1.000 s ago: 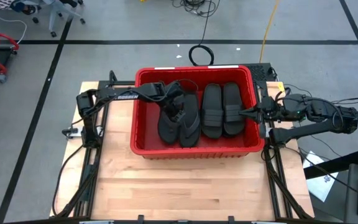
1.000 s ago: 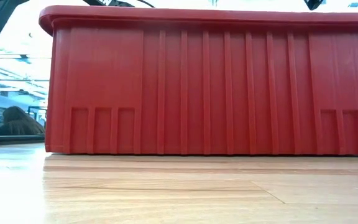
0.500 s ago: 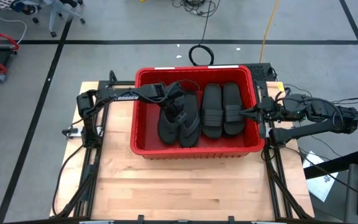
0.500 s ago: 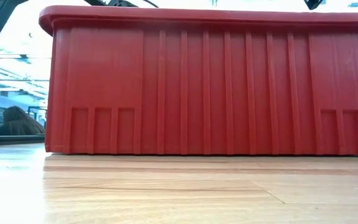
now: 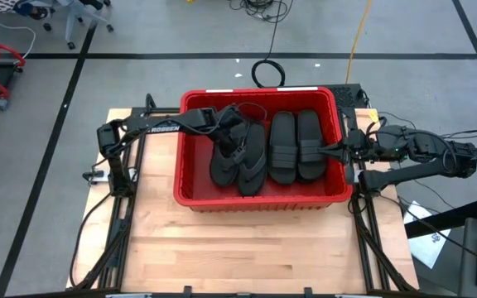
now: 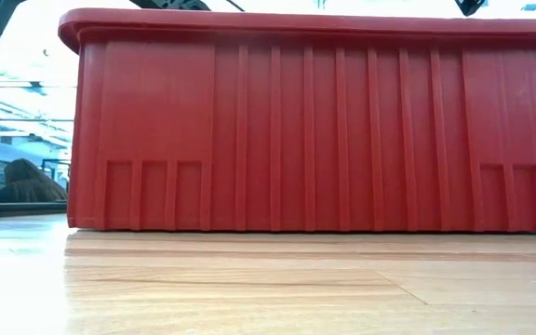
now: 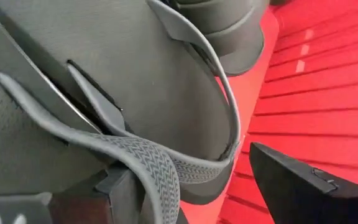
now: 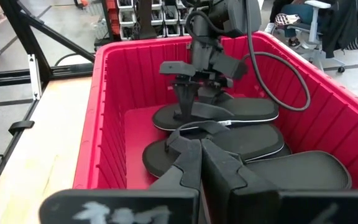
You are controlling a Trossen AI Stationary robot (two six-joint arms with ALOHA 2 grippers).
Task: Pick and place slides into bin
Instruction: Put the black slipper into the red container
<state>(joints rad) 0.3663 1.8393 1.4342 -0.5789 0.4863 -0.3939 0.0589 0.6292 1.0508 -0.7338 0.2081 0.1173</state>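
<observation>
The red bin (image 5: pixel 260 199) stands mid-table and fills the low view (image 6: pixel 314 130). Black slides lie in it: two band-strap slides (image 5: pixel 296 147) side by side on the right, and thong-strap slides (image 5: pixel 240 164) on the left, overlapping. My left gripper (image 5: pixel 240 142) reaches in from the table's left, over the thong slides, fingers open and pointing down; it also shows in the right wrist view (image 8: pixel 194 93). My right gripper (image 5: pixel 330 151) is shut and empty, level at the bin's right rim (image 8: pixel 199 165). My left gripper is open. The ribbed thong strap (image 7: pixel 157 171) of a slide crosses in front of one finger (image 7: pixel 120 196) and seems to rest against it. The other finger (image 7: pixel 303 186) stands clear over the red bin floor. The slide lies on the slides below it.
The bin's walls stand high around the slides. Bare wooden table (image 5: pixel 255 248) lies in front of the bin. A black cable loop (image 5: pixel 266 73) lies on the floor behind the table. A person's head (image 6: pixel 26 181) shows beyond the table.
My left gripper has shifted slightly over the thong slides, and the thong slide under it has settled a little flatter. My right arm has kept still.
</observation>
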